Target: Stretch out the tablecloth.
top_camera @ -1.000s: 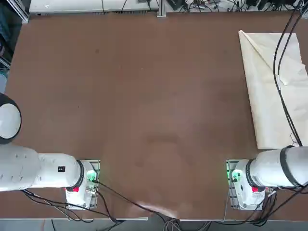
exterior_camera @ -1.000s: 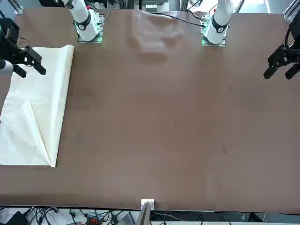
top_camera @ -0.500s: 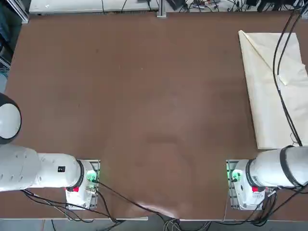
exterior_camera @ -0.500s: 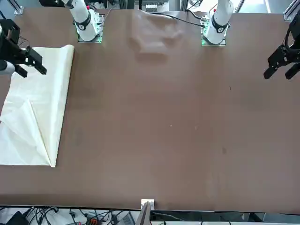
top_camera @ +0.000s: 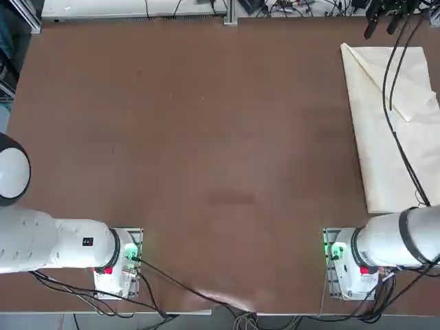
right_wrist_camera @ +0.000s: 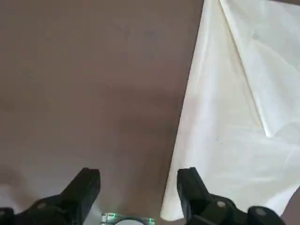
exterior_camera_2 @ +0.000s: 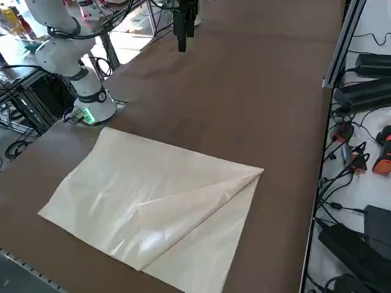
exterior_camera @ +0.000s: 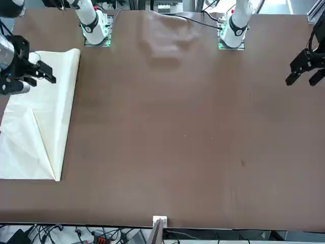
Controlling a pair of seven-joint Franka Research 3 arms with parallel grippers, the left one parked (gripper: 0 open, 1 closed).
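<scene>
Below open end effector, folded tablecloth

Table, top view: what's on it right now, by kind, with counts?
Tablecloth: 1, cream, folded, one corner turned over
Arm bases: 2, one each side of the near edge
Right gripper: 1, open, above the cloth, holding nothing
Total: 4
</scene>
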